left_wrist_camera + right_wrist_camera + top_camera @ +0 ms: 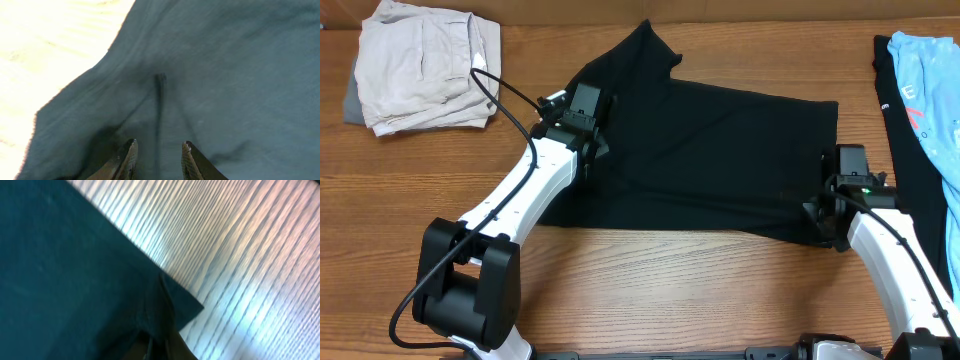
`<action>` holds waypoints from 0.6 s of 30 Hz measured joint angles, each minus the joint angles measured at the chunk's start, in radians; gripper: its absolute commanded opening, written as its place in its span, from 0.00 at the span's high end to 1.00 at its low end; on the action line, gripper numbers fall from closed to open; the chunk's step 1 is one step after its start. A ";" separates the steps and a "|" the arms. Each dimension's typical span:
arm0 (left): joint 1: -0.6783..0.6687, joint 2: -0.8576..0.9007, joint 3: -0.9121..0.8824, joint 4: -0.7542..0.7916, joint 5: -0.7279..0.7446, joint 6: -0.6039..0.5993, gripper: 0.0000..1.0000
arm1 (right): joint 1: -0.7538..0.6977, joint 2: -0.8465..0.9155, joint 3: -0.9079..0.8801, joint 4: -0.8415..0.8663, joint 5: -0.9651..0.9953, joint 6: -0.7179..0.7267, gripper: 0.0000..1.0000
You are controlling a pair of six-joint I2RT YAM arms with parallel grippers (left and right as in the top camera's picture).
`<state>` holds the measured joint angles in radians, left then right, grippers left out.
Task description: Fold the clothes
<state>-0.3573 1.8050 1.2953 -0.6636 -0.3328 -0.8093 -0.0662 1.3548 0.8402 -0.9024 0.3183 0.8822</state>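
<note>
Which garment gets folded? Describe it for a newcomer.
On the wooden table, look at the middle: the black T-shirt lies spread out there. Its neighbours are a beige folded garment at upper left and a light-blue shirt with red print at the right edge.

Overhead, the light is even and soft and the picture sharp; shadows on the wooden table (650,280) are faint, and the black T-shirt (720,160) swallows its own folds. The left wrist view blows the table out to pale yellow, the cloth grey-blue and slightly blurred. The right wrist view is tinted teal, with streaky glare along the grain.
</note>
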 measured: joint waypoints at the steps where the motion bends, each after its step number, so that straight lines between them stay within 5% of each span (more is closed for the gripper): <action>1: 0.000 0.000 0.001 -0.017 0.000 0.002 0.68 | -0.011 0.000 0.000 0.008 0.003 0.001 0.93; 13: 0.005 0.000 0.020 -0.243 0.080 0.018 0.64 | -0.053 0.000 0.000 0.110 -0.012 0.001 0.93; 18: 0.006 0.000 0.020 -0.289 0.129 0.028 0.38 | -0.083 0.000 0.000 0.117 -0.011 0.000 0.92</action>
<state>-0.3515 1.8050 1.3155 -0.9524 -0.2039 -0.7811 -0.1490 1.3548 0.8402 -0.7853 0.3069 0.8822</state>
